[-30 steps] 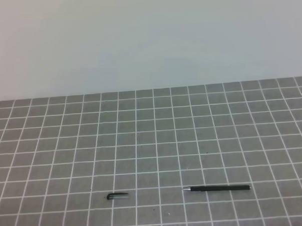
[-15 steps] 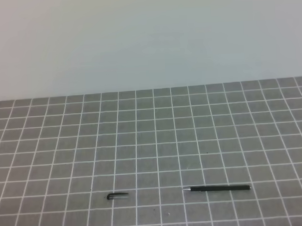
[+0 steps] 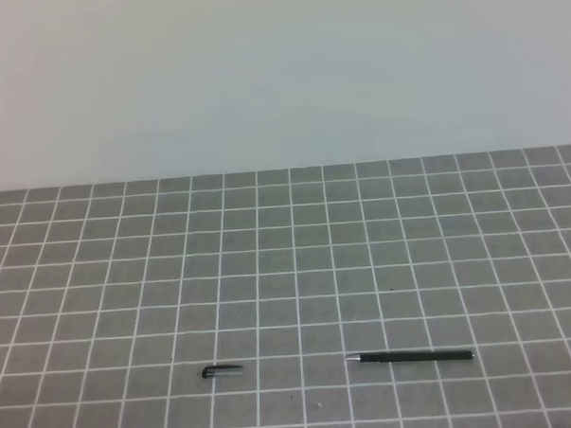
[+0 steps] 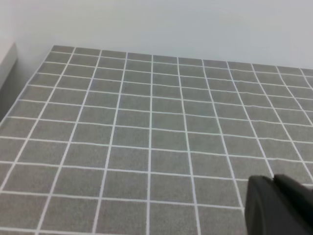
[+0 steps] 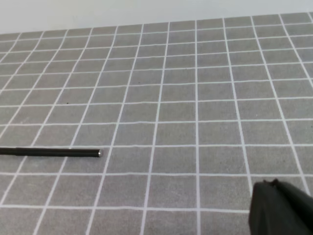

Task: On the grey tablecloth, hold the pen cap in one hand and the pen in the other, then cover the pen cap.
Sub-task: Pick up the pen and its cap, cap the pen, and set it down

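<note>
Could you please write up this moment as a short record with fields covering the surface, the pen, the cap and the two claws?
surface: grey tablecloth with a white grid
pen: pen lies flat, near the front edge, right of centre, silvery tip pointing left
cap: pen cap lies flat, left of the pen, apart from it
left claw: left claw shut, holding nothing
right claw: right claw shut, holding nothing
task state: pen uncapped, nothing picked up
</note>
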Action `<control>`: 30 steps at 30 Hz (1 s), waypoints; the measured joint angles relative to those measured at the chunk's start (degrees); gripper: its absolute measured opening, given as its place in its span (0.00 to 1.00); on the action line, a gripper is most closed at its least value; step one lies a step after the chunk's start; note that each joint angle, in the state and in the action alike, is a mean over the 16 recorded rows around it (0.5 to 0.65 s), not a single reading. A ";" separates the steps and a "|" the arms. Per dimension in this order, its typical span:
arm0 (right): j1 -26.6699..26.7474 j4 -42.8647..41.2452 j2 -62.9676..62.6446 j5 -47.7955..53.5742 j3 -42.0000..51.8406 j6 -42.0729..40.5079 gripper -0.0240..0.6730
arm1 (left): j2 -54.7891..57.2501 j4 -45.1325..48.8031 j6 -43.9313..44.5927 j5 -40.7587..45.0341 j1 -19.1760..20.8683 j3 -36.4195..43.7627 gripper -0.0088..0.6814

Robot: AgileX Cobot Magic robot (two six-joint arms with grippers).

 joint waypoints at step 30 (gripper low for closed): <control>0.00 -0.12 0.09 -0.01 0.00 0.00 0.04 | -1.32 1.51 1.36 -37.39 -0.03 0.00 0.01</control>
